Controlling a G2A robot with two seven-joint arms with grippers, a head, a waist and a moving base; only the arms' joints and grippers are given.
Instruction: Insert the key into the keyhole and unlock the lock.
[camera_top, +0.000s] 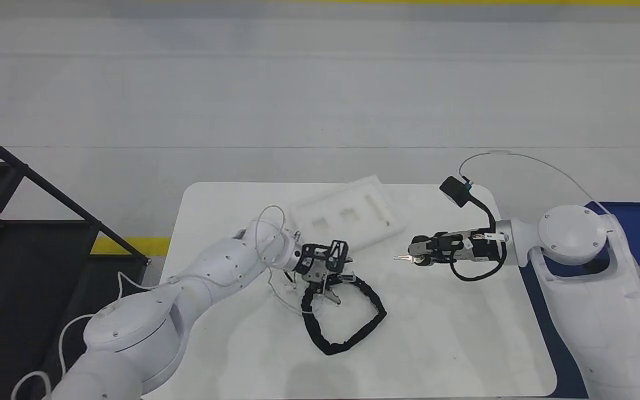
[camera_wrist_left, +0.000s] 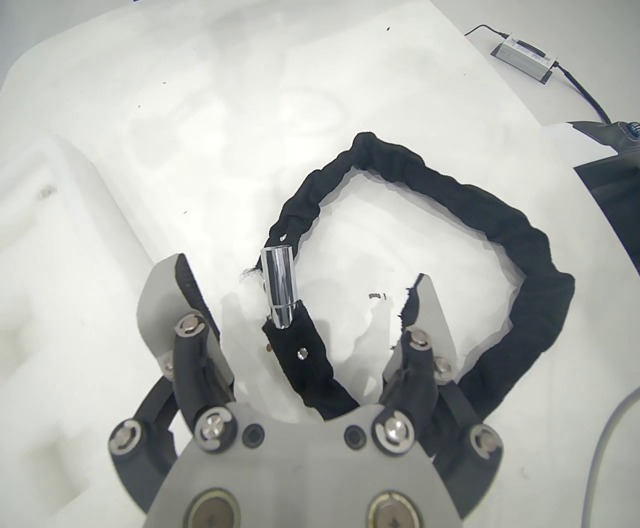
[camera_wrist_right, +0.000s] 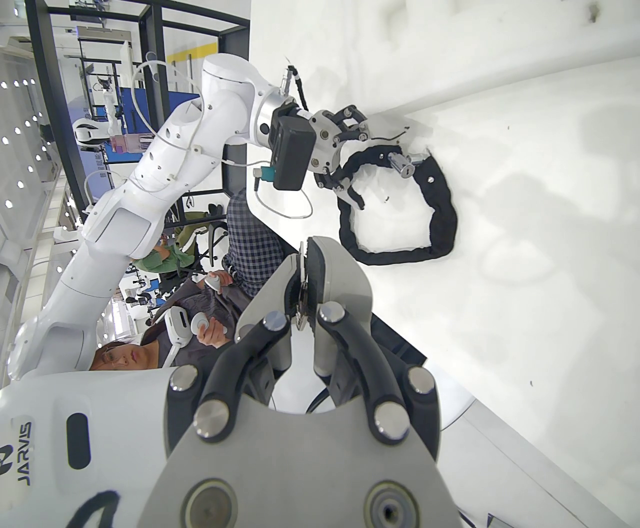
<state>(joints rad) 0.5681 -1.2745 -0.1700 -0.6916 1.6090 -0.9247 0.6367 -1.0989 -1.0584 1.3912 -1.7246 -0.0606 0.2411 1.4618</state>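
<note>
Top view: right gripper (camera_top: 411, 253) clenched on the key (camera_top: 402, 258), tip aimed at the lock (camera_wrist_right: 445, 210), well apart. Left gripper (camera_wrist_left: 300, 275) sits released, straddling the lock's cylinder (camera_wrist_right: 401, 165), and its keyhole end faces the key, I reckon.

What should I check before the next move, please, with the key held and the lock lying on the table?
1. Key clamped in right tool: ok.
2. Lock cylinder gripped by left tool: not ok, open either side of it.
3. Keyhole facing right tool: ok.
4. Key lined up with keyhole: cannot tell.
5. Table between key and lock cylinder bare: ok.
</note>
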